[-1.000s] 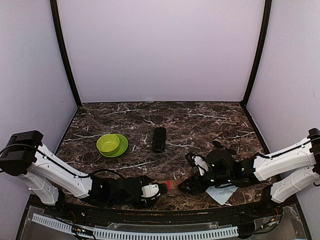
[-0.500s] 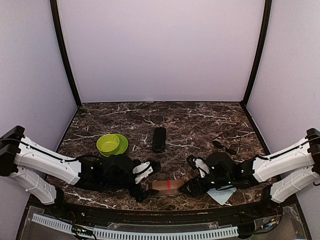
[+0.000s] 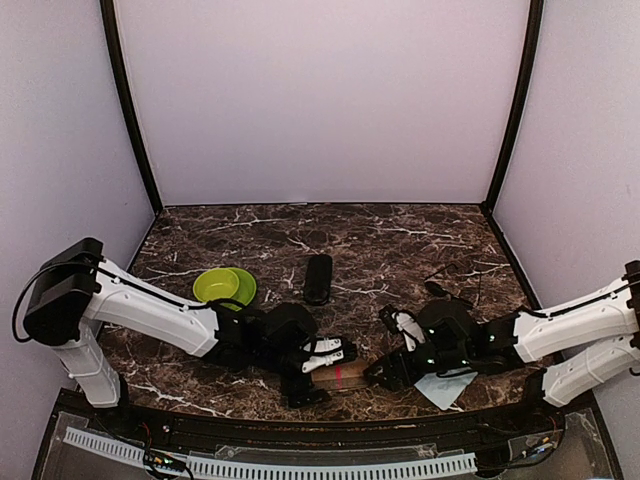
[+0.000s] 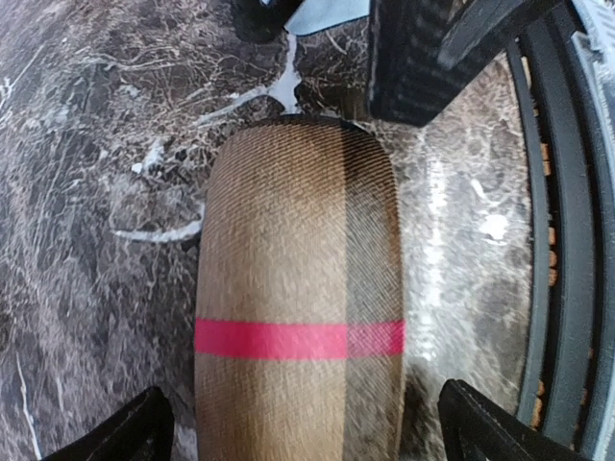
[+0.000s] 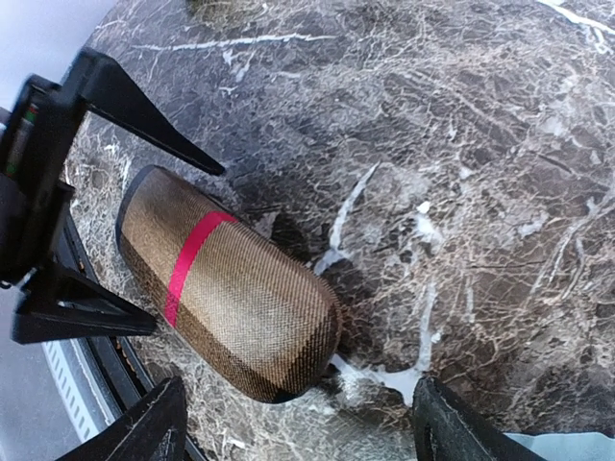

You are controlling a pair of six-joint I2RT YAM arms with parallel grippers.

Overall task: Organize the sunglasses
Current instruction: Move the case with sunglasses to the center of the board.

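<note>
top external: sunglasses faint against dark marble table, far right

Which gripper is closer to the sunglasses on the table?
Right. The right gripper is just left of the sunglasses, toward the bases; the left gripper is farther left, open around the brown case.

The top camera looks down from high behind the near edge toward twelve o'clock over the whole table, while the close left and right wrist cameras face three and nine o'clock, sharing the brown striped case near six o'clock.
</note>
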